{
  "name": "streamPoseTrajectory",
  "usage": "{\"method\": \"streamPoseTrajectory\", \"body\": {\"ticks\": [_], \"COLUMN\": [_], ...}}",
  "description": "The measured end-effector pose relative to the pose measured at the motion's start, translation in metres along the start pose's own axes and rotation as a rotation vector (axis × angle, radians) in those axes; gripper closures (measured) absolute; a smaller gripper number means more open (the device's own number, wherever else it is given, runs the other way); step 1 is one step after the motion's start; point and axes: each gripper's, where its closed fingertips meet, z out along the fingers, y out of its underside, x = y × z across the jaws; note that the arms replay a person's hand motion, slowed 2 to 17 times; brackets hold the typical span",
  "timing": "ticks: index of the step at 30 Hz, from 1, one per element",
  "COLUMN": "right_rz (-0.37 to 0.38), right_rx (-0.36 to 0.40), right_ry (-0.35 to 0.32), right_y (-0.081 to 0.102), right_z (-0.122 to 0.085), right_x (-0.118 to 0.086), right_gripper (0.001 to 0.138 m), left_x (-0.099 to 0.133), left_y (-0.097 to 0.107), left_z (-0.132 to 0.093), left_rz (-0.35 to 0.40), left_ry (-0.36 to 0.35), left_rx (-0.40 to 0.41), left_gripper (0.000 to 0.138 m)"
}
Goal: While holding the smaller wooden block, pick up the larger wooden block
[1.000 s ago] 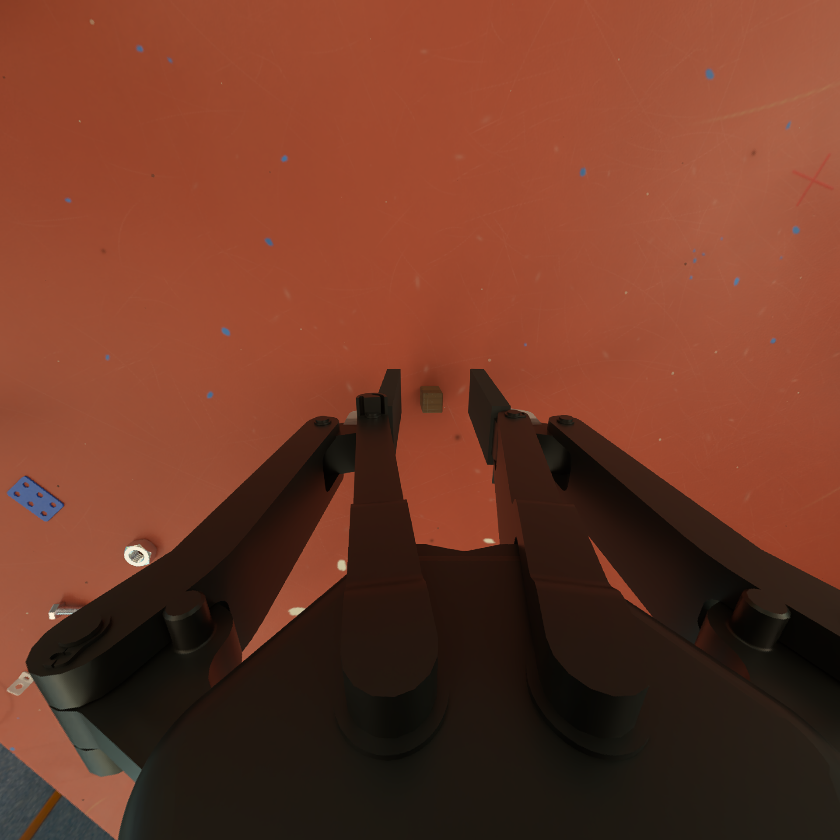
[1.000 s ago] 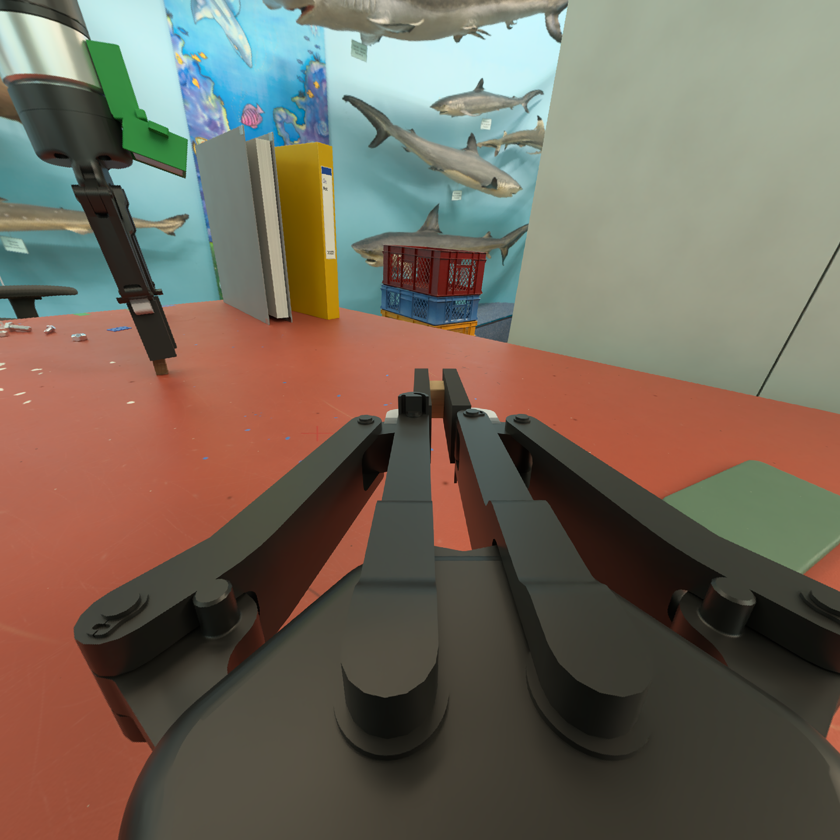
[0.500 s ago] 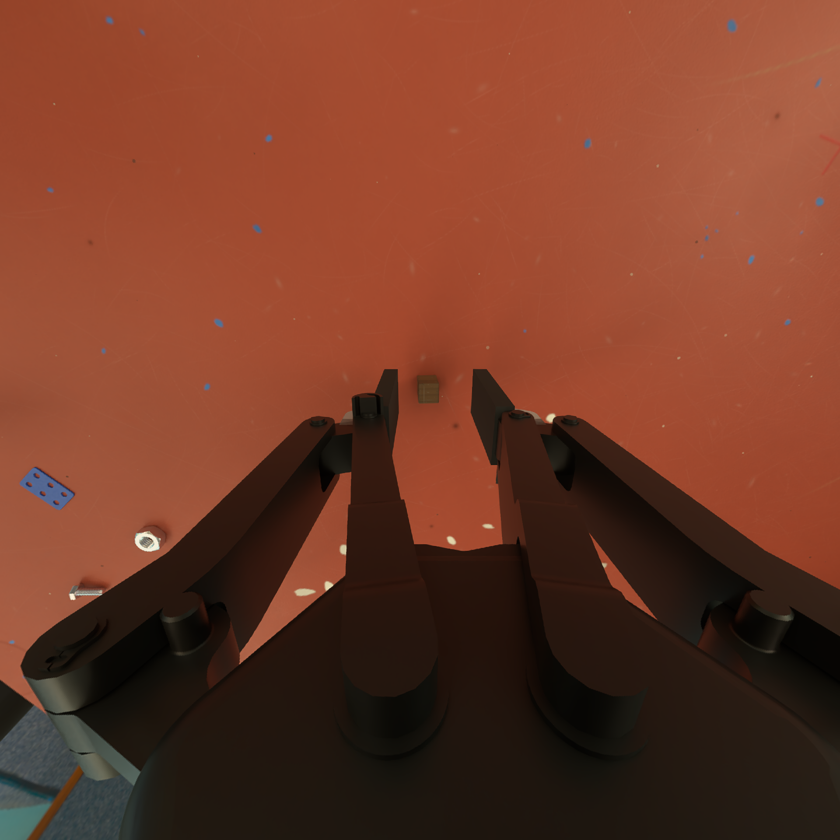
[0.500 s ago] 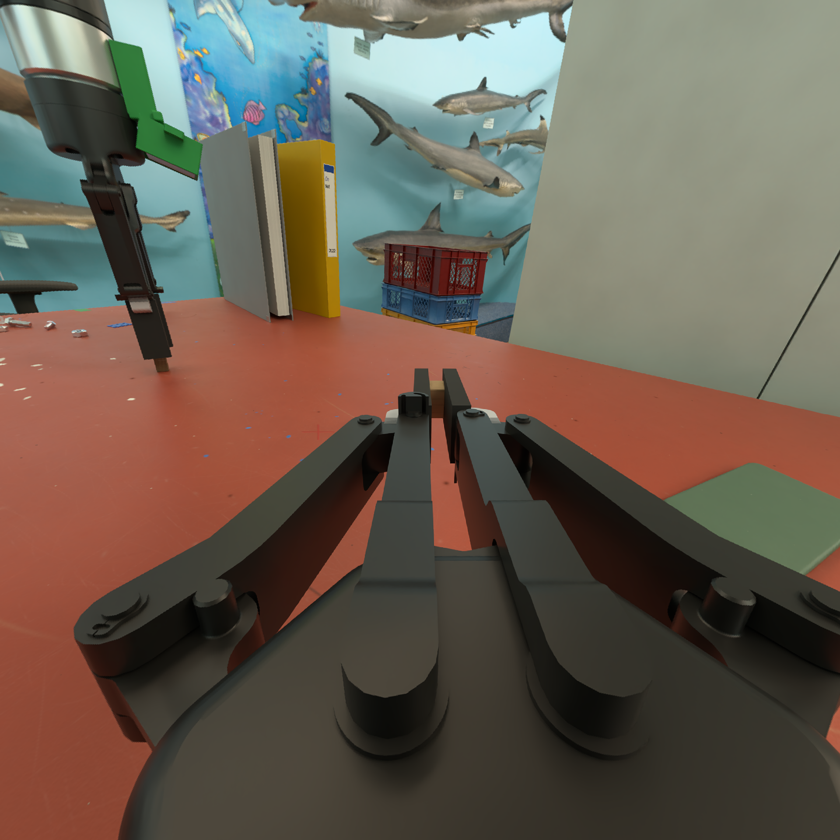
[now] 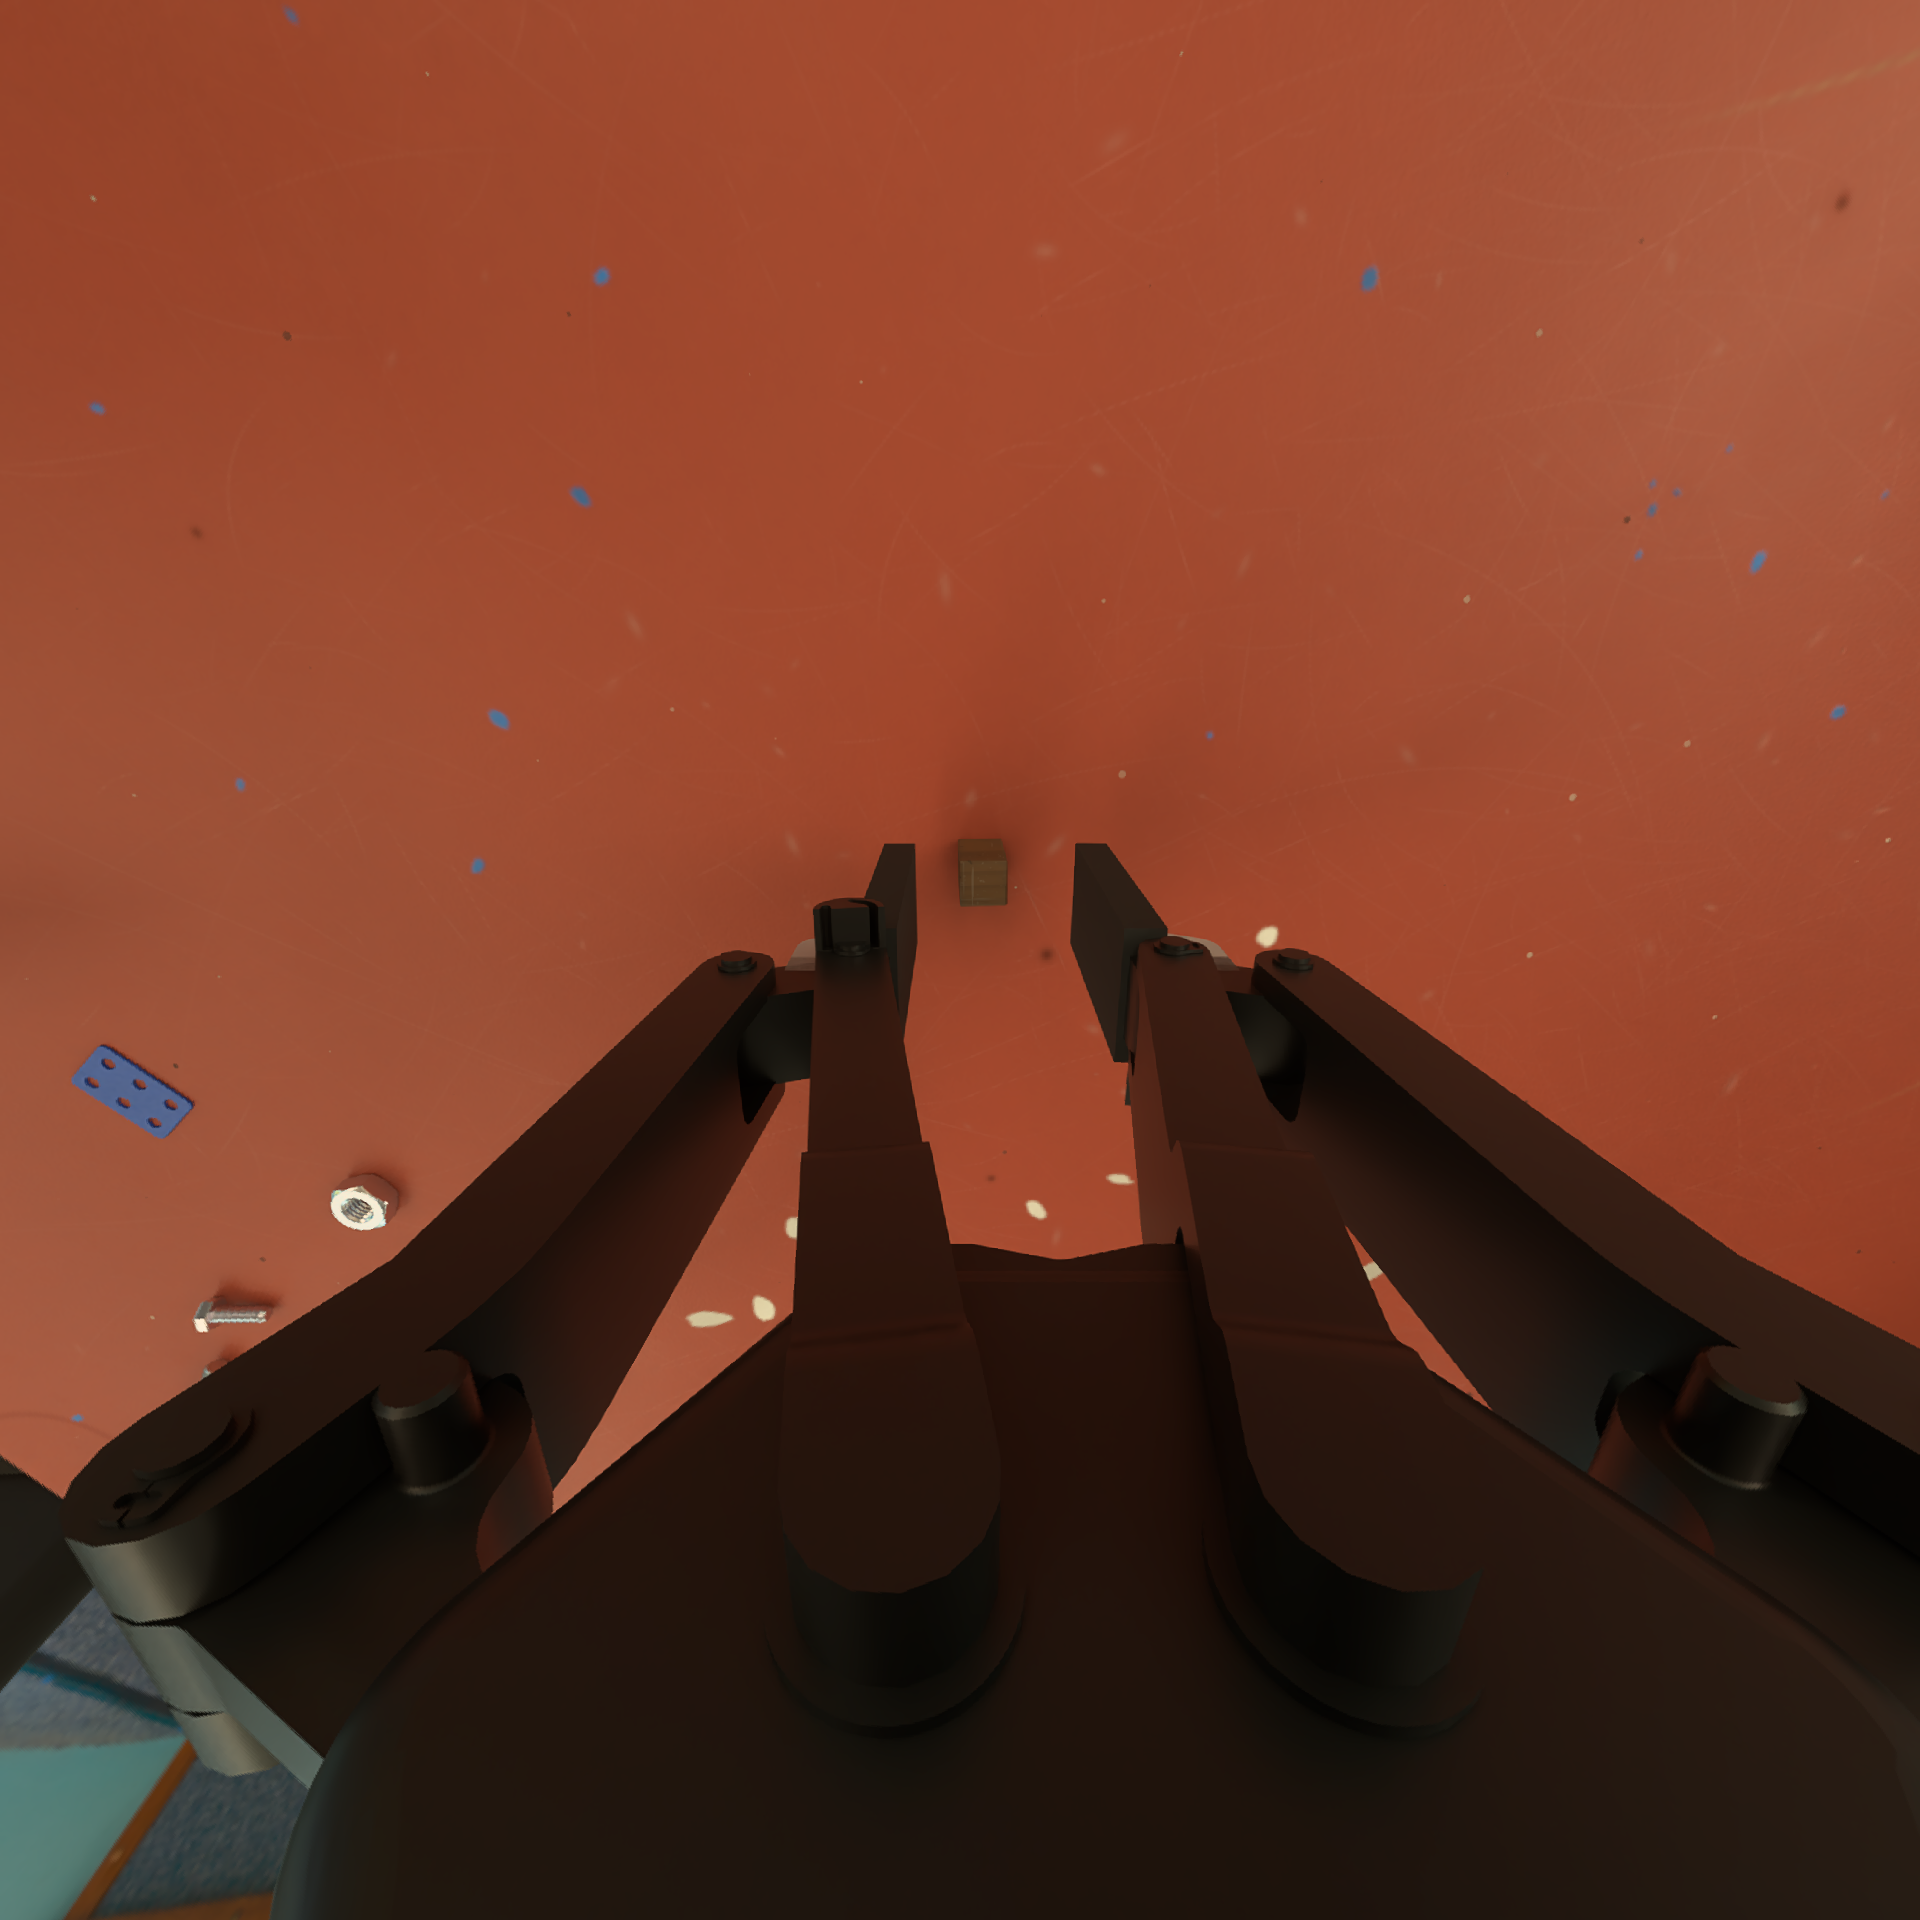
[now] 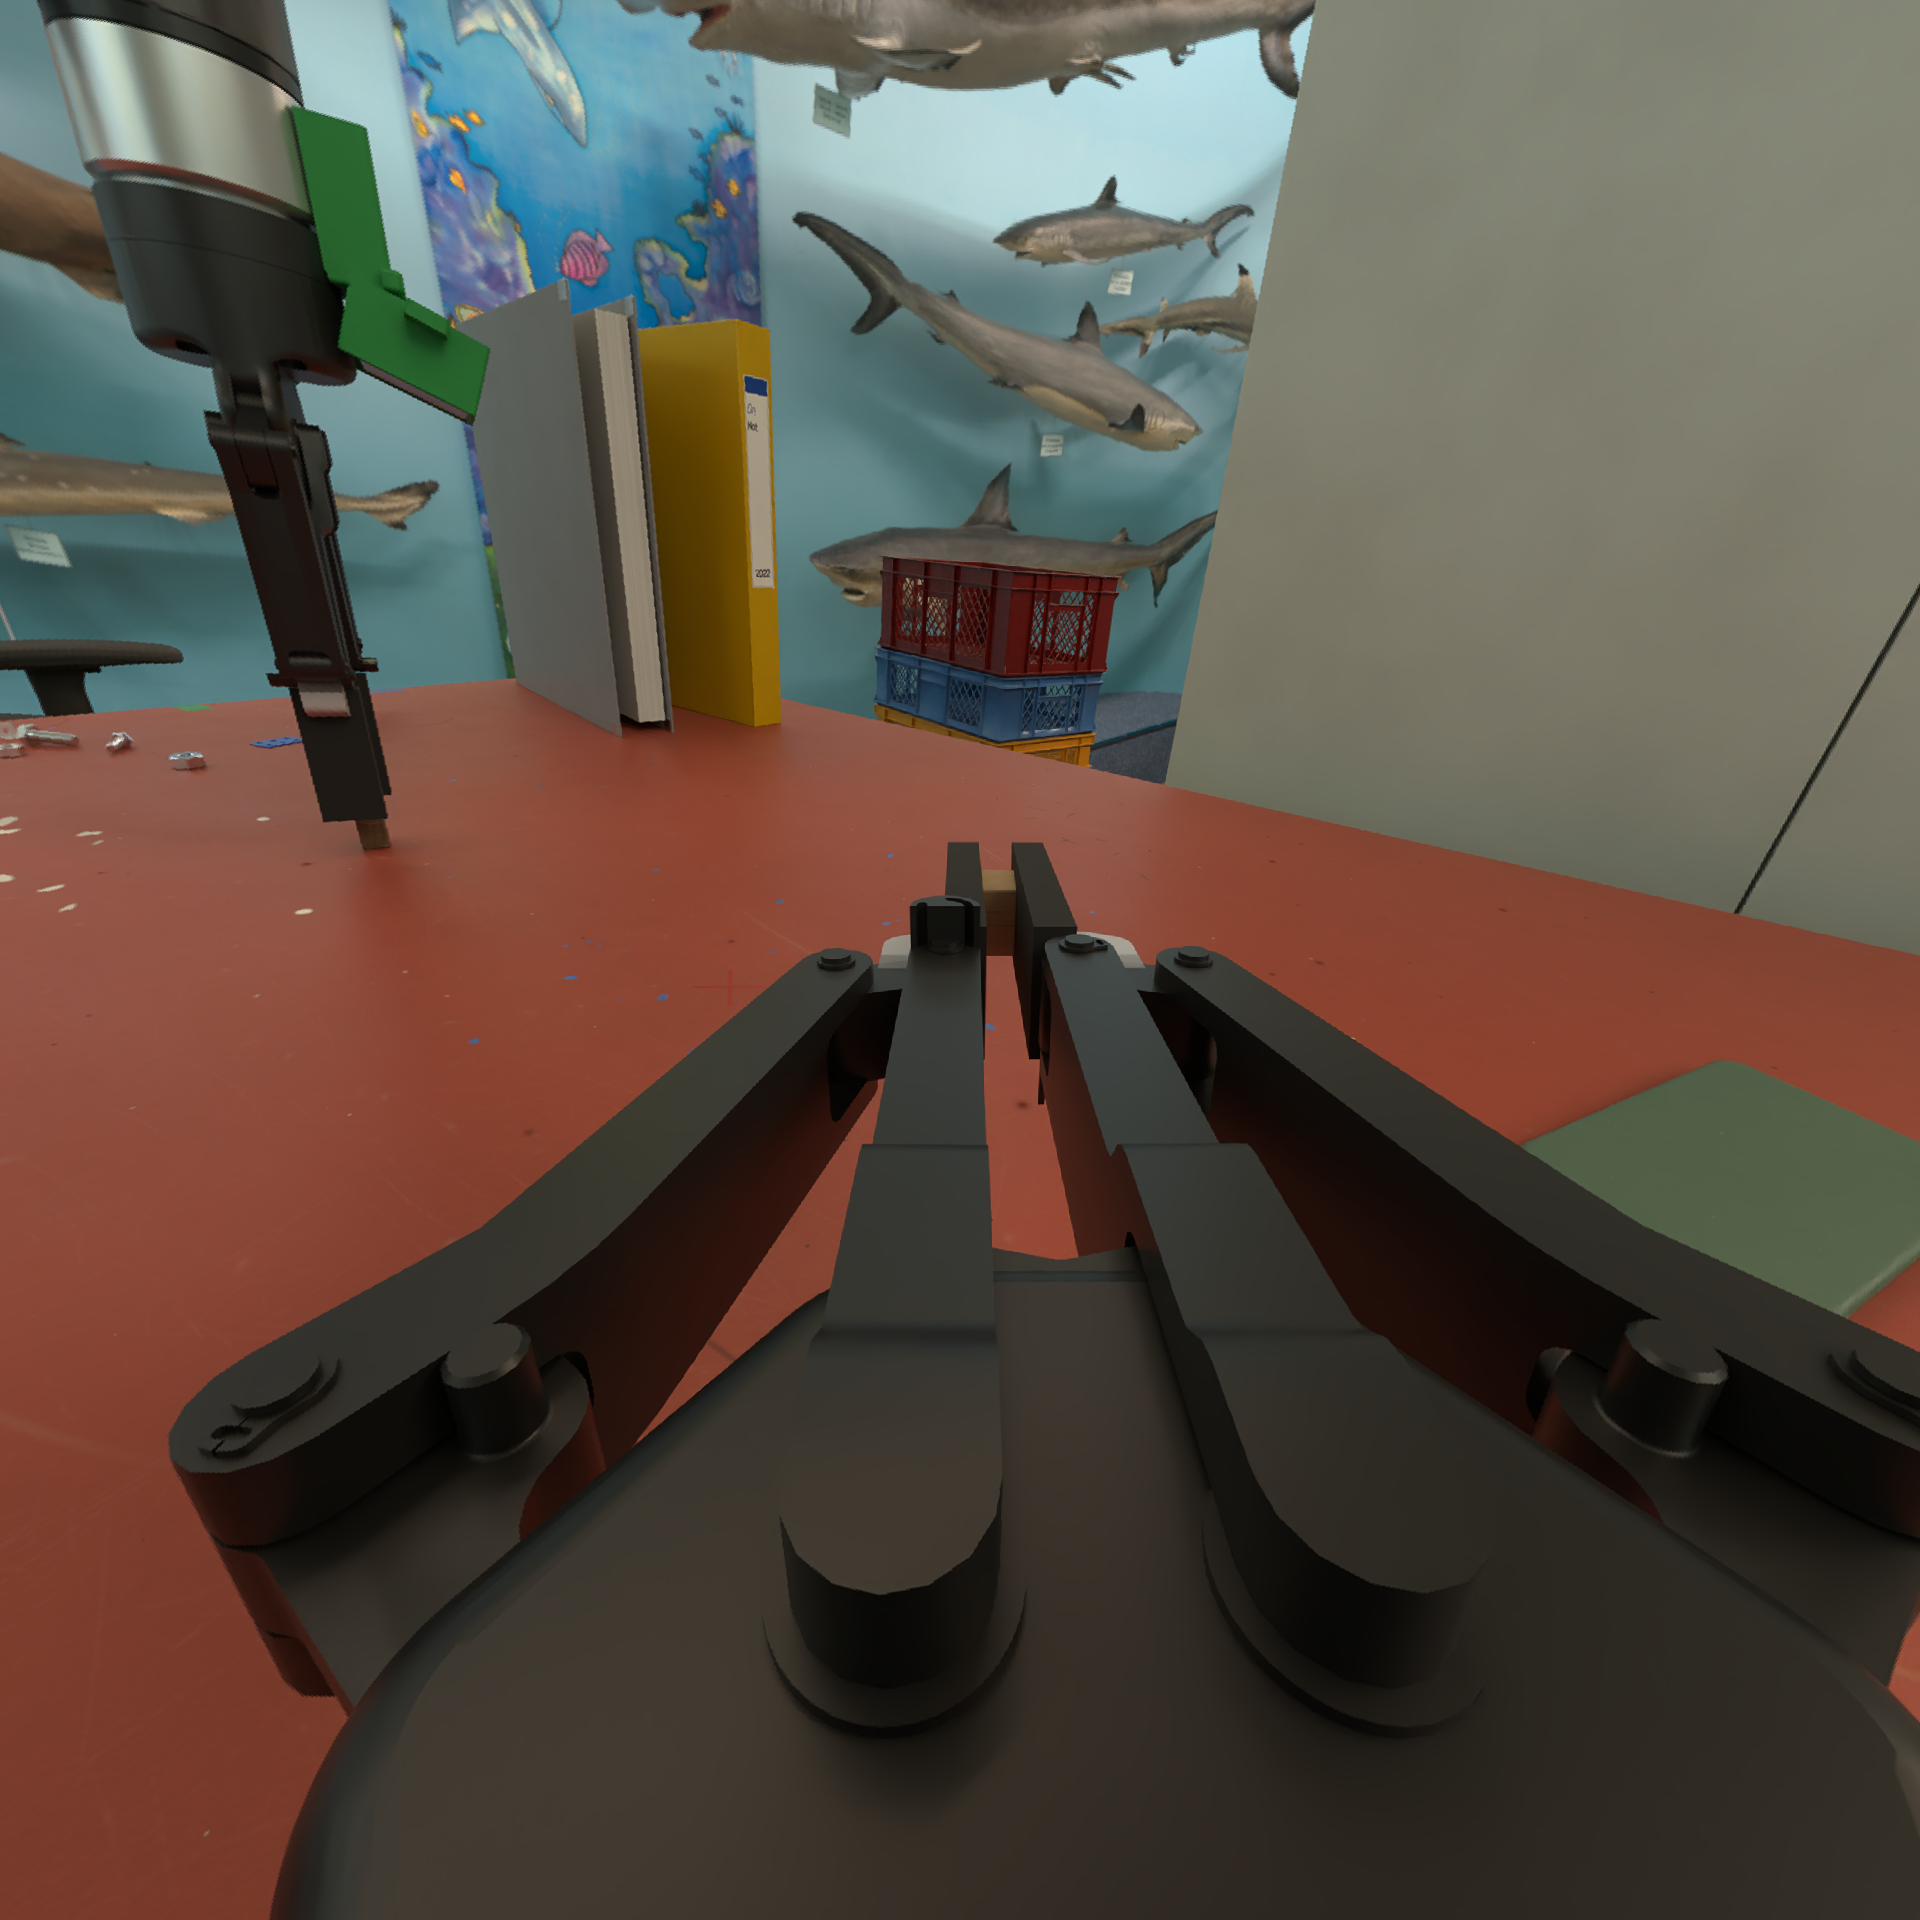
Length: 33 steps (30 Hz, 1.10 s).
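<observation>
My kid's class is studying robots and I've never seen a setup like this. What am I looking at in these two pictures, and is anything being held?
Each picture comes from a camera mounted on a robot arm's wrist, looking out along its two black fingers.

In the left wrist view, the left gripper points down at a red table. Its fingers are apart, with a small wooden block between them, not touching either. A blue perforated plate, a nut and a bolt lie nearby.

In the right wrist view, the right gripper is closed on a light wooden block, held above the table. Farther left, the other arm reaches down over its block. At the back stand a grey book and a yellow binder; a green pad lies on the right.

Which block is larger is hard to judge here.
</observation>
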Motion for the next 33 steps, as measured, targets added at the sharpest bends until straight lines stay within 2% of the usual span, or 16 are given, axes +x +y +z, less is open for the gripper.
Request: {"method": "streamPoseTrajectory", "body": {"ticks": [14, 33], "right_rz": [-0.001, -0.002], "right_rx": [-0.002, -0.002], "right_ry": [-0.002, -0.003], "right_y": [0.0003, 0.0002], "right_z": [0.0003, 0.0003], "right_x": [-0.0005, -0.0009], "right_gripper": [0.131, 0.131], "left_x": [-0.0010, -0.0016], "left_y": [-0.0005, -0.0020], "left_z": [0.0006, 0.0024], "left_rz": [-0.005, -0.012], "left_ry": [0.003, 0.009], "left_rx": [-0.020, -0.041], "left_gripper": [0.108, 0.109]}}
